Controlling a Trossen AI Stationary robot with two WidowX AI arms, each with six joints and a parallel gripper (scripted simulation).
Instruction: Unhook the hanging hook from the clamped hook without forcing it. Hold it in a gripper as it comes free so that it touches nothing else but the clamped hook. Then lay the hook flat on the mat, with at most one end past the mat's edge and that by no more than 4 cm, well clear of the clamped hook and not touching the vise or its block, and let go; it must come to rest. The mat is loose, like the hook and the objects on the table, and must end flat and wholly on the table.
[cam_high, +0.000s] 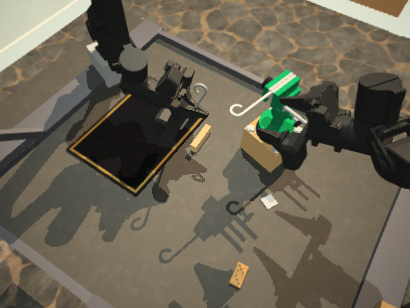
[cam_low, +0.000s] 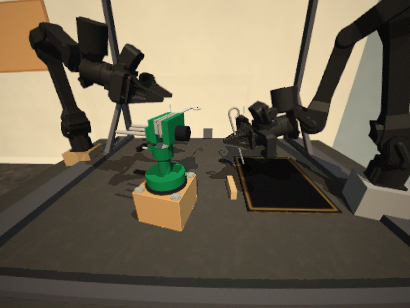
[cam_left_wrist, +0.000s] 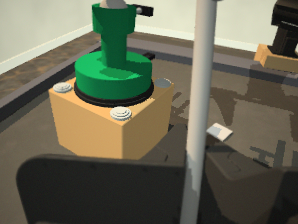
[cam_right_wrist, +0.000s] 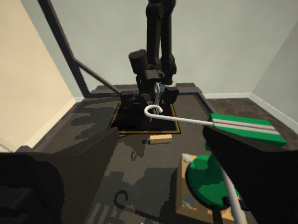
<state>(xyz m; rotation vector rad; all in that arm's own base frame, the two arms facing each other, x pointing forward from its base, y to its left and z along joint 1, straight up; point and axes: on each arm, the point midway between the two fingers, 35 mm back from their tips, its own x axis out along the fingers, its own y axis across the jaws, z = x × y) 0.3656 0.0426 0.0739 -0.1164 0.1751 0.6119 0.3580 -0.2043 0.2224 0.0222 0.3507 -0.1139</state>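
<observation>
Above the mat's edge (cam_high: 102, 172) (cam_low: 294, 210) (cam_right_wrist: 150, 132), the freed hook (cam_high: 201, 85) (cam_low: 233, 112) (cam_left_wrist: 201, 90) (cam_right_wrist: 157, 91) is clamped upright in the left end effector (cam_high: 204, 114) (cam_low: 228, 140); if lowered untilted, the mat could be shoved by its tip. The right end effector (cam_low: 170, 94) (cam_right_wrist: 160, 130) is spread apart.

Pale walls (cam_high: 30, 20) (cam_low: 200, 60) (cam_left_wrist: 45, 30) (cam_right_wrist: 210, 45) are being seen beyond stone-patterned floor (cam_high: 225, 35) (cam_left_wrist: 30, 75) (cam_right_wrist: 235, 104); shadows are being cast inward from it.
</observation>
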